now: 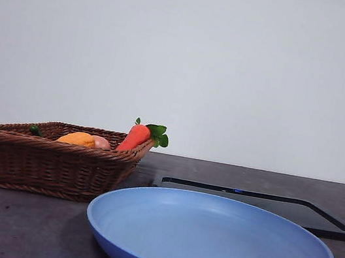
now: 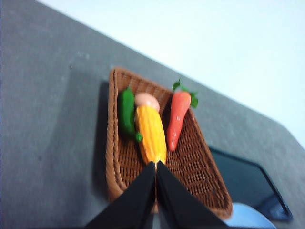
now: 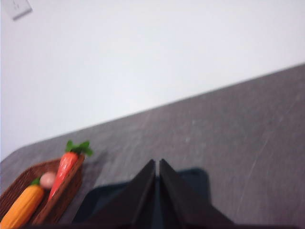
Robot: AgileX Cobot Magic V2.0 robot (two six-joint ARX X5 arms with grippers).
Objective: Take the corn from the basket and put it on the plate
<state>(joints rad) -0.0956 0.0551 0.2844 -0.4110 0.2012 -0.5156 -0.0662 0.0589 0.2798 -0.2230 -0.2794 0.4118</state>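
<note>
The corn (image 2: 151,134) lies in the brown wicker basket (image 2: 193,157), between a green vegetable and the carrot; in the front view only its orange-yellow top (image 1: 77,139) shows over the rim of the basket (image 1: 47,164). The light blue plate (image 1: 209,241) sits near the front, right of the basket. My left gripper (image 2: 156,164) hangs shut short of the basket, its tips not yet over the corn. My right gripper (image 3: 157,163) is shut short of the black tray, with the corn (image 3: 21,207) far off to its side. Neither arm shows in the front view.
A carrot (image 1: 137,136) with green leaves leans on the basket's right rim, next to a small pinkish round item (image 1: 100,143) and the corn. A flat black tray (image 1: 265,205) lies behind the plate. A wall stands behind the table.
</note>
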